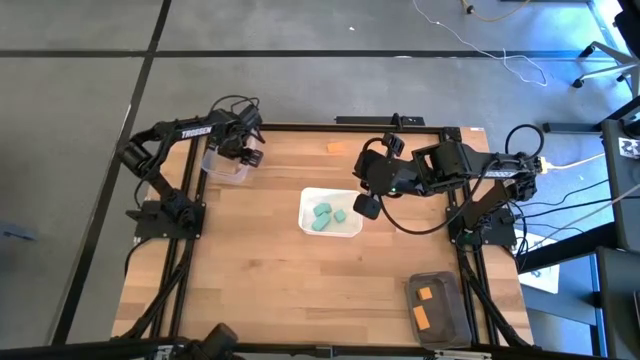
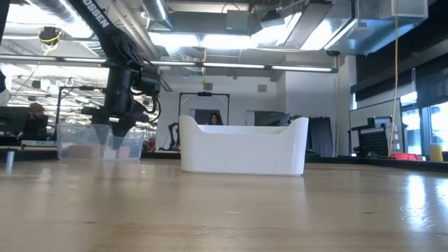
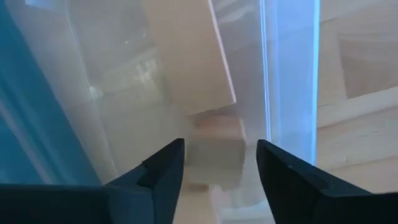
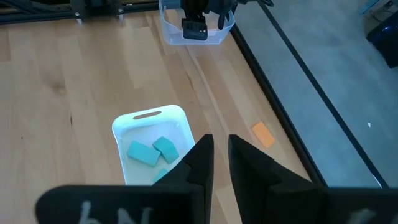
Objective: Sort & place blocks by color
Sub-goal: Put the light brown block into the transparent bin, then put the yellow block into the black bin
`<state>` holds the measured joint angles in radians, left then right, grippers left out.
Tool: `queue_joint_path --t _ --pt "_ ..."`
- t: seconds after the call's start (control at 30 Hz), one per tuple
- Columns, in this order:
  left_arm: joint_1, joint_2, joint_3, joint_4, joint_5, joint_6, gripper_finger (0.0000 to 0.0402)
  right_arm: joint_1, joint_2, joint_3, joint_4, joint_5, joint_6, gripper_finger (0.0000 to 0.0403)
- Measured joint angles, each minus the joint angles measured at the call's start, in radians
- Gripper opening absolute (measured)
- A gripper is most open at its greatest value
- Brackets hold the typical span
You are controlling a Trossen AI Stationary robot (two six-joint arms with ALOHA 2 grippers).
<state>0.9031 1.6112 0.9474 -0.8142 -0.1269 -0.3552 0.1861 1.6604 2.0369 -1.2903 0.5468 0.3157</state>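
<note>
Over the clear tub [image 1: 226, 165], the left gripper [image 3: 221, 165] hangs with fingers apart above pale wood blocks [image 3: 193, 56] inside it, and should lift straight up clear of the tub wall, while the right gripper [image 4: 221, 155], fingers nearly together, waits near the white tray.

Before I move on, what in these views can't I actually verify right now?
- Contents of the clear tub: in the high view the left gripper covers it; in the left wrist view pale blocks are blurred, count unclear.
- White tray: the low view shows only its wall, hiding the teal blocks.
- Dark tub with orange blocks: seen only from above, small.
</note>
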Motion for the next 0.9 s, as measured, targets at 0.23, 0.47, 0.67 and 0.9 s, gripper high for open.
queue_joint_path --t 0.23,0.47,0.67,0.9 --pt "0.000 -0.004 0.002 -0.003 0.015 0.000 0.0200 0.000 0.000 0.000 0.000 0.000 0.021 0.0051" --pt "-0.008 -0.137 0.102 -0.083 0.025 0.047 0.0201 -0.045 0.001 0.000 0.004 0.014 0.040 0.0051" --pt "-0.064 -0.317 0.211 -0.092 0.084 0.128 0.0202 -0.172 0.034 0.000 0.065 0.035 0.009 0.0051" --pt "-0.129 -0.454 0.285 -0.090 0.090 0.183 0.0202 -0.350 0.116 0.000 0.049 -0.116 -0.114 0.0076"
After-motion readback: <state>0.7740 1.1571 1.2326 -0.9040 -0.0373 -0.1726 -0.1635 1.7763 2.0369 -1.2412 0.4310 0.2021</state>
